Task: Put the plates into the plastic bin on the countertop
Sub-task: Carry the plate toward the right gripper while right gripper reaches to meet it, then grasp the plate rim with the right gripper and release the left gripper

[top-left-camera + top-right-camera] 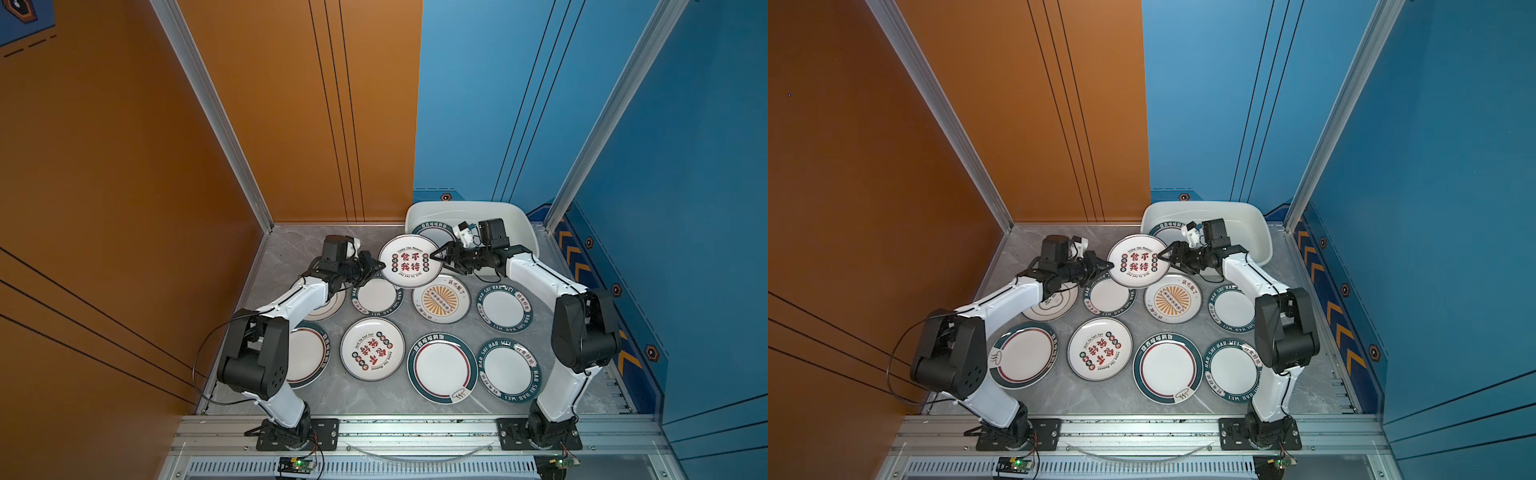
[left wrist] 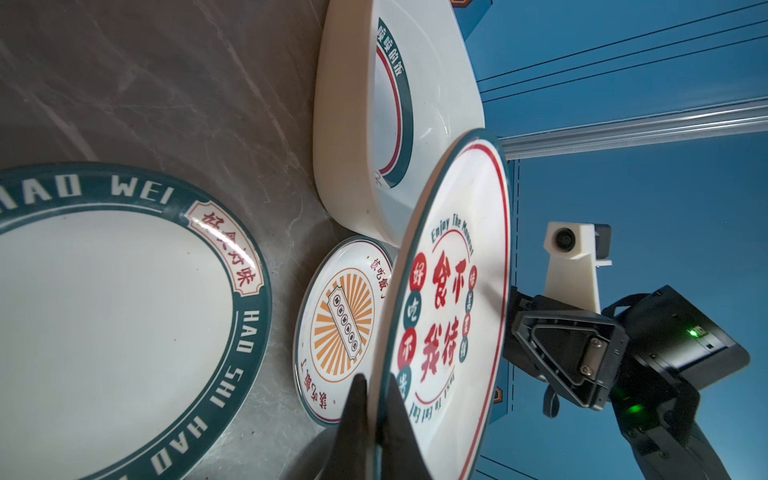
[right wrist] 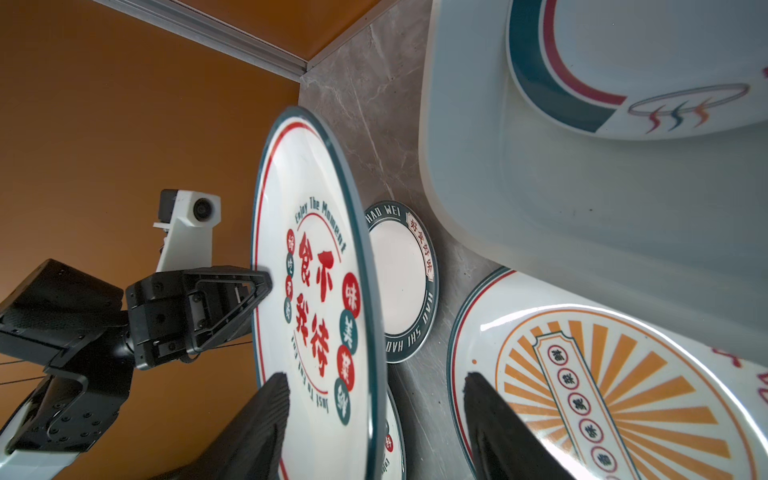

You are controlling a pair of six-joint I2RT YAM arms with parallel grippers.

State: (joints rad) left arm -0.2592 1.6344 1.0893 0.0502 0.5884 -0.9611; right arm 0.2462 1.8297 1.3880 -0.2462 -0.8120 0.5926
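Observation:
A white plate with red Chinese characters hangs tilted above the countertop. My left gripper is shut on its left rim. My right gripper stands open at the opposite rim, one finger on each side of the edge with gaps showing. The white plastic bin sits at the back right, just behind the right gripper. A green-rimmed plate lies inside it.
Several plates lie flat on the countertop below: an orange sunburst plate, green-rimmed plates, another red-character plate, and two partly under the left arm. Walls stand close behind and beside.

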